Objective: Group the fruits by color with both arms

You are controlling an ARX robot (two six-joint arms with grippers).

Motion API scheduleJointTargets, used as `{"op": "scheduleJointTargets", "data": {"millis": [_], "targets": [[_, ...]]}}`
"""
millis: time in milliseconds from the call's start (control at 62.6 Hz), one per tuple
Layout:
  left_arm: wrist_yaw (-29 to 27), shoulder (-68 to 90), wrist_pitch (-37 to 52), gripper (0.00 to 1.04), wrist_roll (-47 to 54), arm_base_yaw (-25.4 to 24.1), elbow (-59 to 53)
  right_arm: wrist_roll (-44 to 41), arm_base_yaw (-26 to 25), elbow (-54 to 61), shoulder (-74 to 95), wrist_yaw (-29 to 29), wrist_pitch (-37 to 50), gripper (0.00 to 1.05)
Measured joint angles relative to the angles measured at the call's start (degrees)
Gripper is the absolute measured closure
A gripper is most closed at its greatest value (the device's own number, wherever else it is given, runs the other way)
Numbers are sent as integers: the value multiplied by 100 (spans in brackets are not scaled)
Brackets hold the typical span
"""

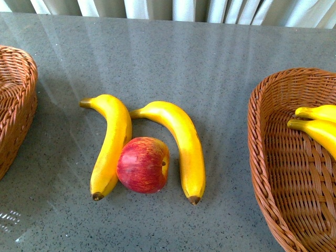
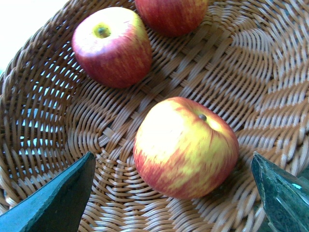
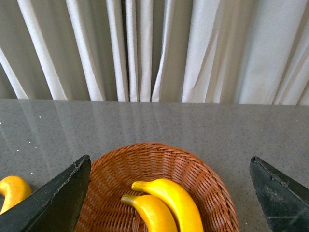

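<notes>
On the grey table lie two yellow bananas (image 1: 111, 144) (image 1: 181, 144) with a red apple (image 1: 143, 165) tucked between them, touching only the left one. The right wicker basket (image 1: 273, 173) holds two more bananas (image 1: 317, 125). In the left wrist view my left gripper (image 2: 172, 159) hangs open over the left basket (image 2: 53, 96). A red-yellow apple (image 2: 186, 147) lies between its fingers, untouched, and two more apples (image 2: 112, 46) (image 2: 171, 14) lie beyond it. My right gripper (image 3: 169, 162) is open above the right basket (image 3: 159, 159) and its two bananas (image 3: 169, 205). Neither arm shows in the front view.
The left basket's rim (image 1: 18, 105) shows at the table's left edge. White curtains (image 3: 154, 48) hang behind the table's far edge. A banana tip (image 3: 12, 191) on the table shows beside the right gripper's finger.
</notes>
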State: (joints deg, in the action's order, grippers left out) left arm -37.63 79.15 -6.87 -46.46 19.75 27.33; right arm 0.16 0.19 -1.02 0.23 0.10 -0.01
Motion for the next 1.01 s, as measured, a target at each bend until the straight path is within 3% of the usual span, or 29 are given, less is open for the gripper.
{"op": "scheduleJointTargets", "data": {"millis": [256,543,1007], "targets": [[-44,256,730,9,568,807,398,0,0,0,0,0,0,9],[411,1060,1700,9,1440,1843,975,0,0,0,0,2,0,9],[813,1716,2015,9,1720,2304,1102,0,0,0,0,0,0,9]]}}
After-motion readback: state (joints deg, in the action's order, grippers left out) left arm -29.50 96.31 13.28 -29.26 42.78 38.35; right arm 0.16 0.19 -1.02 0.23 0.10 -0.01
